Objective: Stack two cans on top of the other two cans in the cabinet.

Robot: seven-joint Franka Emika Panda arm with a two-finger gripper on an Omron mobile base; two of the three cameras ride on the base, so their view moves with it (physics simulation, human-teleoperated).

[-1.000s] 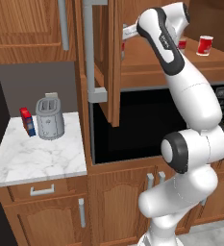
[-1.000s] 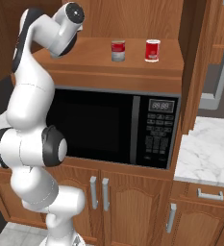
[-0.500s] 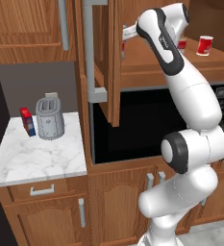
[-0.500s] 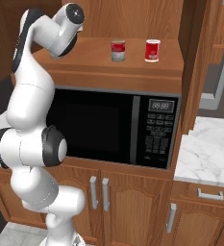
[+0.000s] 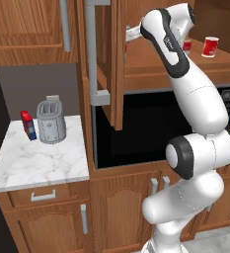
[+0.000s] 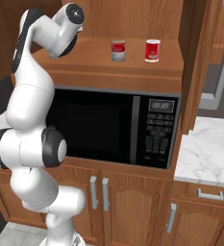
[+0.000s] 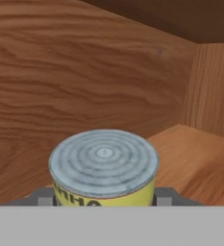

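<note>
a home kitchen is shown: a built-in microwave (image 6: 113,127) is framed by wooden cupboards (image 5: 42,220), with a toaster (image 5: 50,122) on the marble tabletop (image 5: 37,163) beside it.

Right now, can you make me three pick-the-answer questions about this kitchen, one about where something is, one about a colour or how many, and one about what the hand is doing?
1. Where does the toaster stand?
A. on the marble counter
B. inside the microwave
C. on the floor

2. How many red cans stand on the shelf above the microwave in the right base view?
A. none
B. two
C. five

3. What is the hand doing?
A. hanging open over the toaster
B. shut on the yellow can
C. pulling a drawer

Answers:
1. A, it sits beside a small red and blue box on the white stone top.
2. B, one red can stands next to another red can.
3. B, the hand view shows the grey-lidded can pressed between the finger tips.
</note>
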